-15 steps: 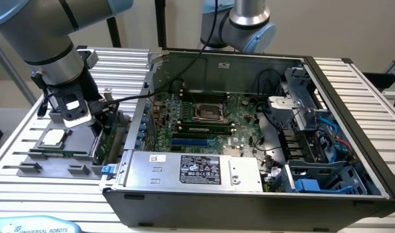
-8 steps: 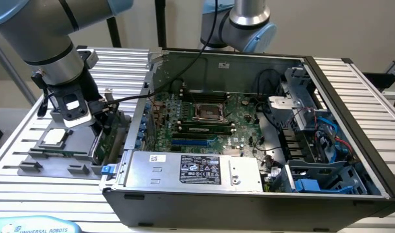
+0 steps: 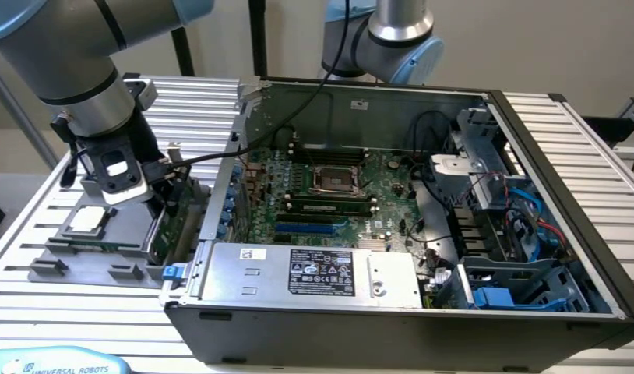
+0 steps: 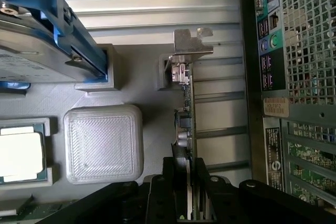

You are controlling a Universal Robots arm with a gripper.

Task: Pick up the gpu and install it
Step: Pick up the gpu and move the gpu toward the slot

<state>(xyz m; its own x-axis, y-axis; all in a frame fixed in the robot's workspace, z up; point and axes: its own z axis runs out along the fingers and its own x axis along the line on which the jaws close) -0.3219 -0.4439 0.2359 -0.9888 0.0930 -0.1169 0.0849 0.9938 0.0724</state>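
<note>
The gpu is a thin green card seen edge-on, standing upright in a slot of the grey fixture. Its silver bracket is at the far end. My gripper has a black finger pressed against each face of the card at the near end. In the exterior view the gripper reaches down onto the gpu at the fixture's edge, just outside the computer case on the exterior view's left.
The fixture also holds a silver hard drive with blue rails, a square silver chip and a blank grey pad. The open case shows the motherboard, power supply and cables. A second arm stands behind the case.
</note>
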